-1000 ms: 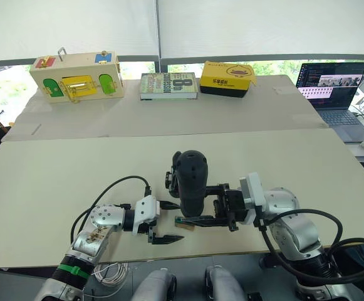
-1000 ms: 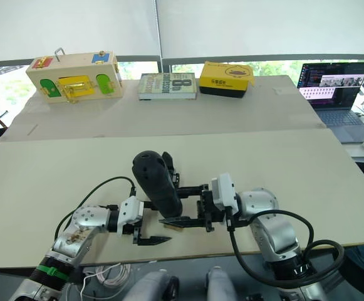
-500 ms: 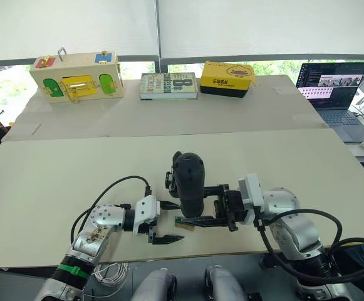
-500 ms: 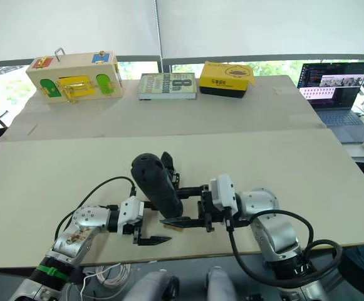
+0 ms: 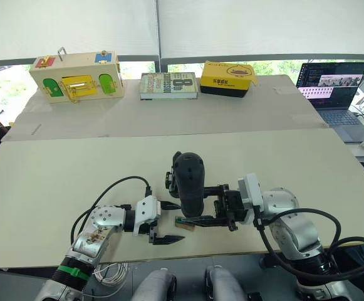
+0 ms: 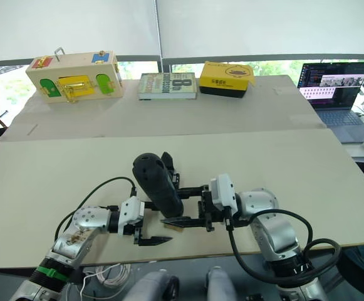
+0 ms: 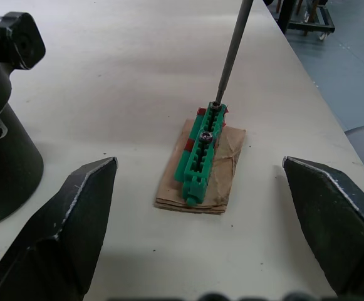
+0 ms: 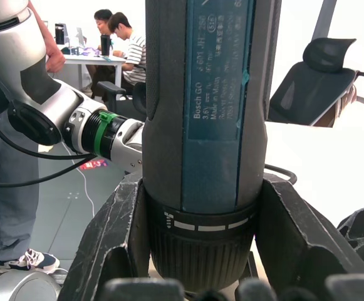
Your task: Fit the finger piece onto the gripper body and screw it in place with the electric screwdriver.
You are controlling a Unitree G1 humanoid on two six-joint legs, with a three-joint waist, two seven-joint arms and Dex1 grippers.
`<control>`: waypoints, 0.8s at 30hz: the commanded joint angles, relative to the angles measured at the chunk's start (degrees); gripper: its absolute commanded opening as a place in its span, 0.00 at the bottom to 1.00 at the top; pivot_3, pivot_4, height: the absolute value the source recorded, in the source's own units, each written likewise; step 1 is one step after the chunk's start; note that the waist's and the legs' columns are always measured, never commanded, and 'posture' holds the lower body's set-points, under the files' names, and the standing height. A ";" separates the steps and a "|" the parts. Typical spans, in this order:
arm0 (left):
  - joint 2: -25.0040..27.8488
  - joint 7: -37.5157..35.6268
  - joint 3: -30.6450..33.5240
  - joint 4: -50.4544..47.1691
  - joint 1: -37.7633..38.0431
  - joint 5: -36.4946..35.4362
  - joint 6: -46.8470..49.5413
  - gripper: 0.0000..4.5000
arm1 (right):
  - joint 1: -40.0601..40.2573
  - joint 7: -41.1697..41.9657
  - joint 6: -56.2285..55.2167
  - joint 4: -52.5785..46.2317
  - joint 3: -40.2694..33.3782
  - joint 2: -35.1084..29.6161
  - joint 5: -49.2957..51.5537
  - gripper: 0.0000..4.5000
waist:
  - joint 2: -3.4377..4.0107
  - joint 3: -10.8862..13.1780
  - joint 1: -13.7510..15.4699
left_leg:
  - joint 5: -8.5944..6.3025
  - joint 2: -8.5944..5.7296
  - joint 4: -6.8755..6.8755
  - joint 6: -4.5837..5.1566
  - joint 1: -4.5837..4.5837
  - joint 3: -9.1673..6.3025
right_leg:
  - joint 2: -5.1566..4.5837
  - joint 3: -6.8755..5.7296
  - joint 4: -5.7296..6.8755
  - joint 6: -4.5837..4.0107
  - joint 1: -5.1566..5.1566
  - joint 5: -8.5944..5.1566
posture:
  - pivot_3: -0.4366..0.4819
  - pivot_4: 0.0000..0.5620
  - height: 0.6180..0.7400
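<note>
My right gripper (image 5: 193,204) is shut on the electric screwdriver (image 5: 188,183), a thick black cylinder held upright near the table's front edge. Its thin metal bit (image 7: 233,49) comes down onto a screw at the end of a small green-and-tan piece (image 7: 200,160). My left gripper (image 5: 179,221) is open, with one finger on each side of that piece and not touching it. The gripper body (image 6: 167,164), a chunky black block, stands just behind the screwdriver, partly hidden by it. The finger piece is in plain view.
At the table's far side stand a wooden latch box (image 5: 77,76), a book (image 5: 168,85) and a yellow box (image 5: 227,78). A laptop (image 5: 332,88) is open at the far right. People sit at a desk (image 8: 122,47) in the background.
</note>
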 commanded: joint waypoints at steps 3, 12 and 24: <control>-0.33 -0.02 -2.05 -0.27 1.16 0.36 0.84 1.00 | -1.66 0.14 -1.83 -1.49 -0.28 0.45 1.10 0.43 | 0.00 0.00 -0.01 | 0.00 0.00 0.00 0.00 0.00 0.00 | 0.00 0.00 0.00 0.00 0.00 0.00 | 0.48 0.27 1.00; -0.46 0.41 -2.08 -0.46 1.35 0.28 1.03 1.00 | -2.02 0.27 -1.90 -0.76 -0.17 0.45 0.93 0.43 | 0.00 0.00 0.00 | -0.01 0.00 -0.01 0.00 -0.01 0.00 | 0.00 0.00 -0.02 0.02 0.00 -0.01 | 0.48 0.27 1.00; -0.45 0.58 -2.10 0.27 1.67 0.47 0.27 1.00 | -1.61 0.15 -1.54 -0.34 0.23 0.21 0.53 0.43 | 0.00 0.00 -0.01 | -0.01 0.00 -0.04 0.00 -0.01 0.00 | -0.01 0.00 -0.04 0.02 0.00 -0.02 | 0.48 0.27 1.00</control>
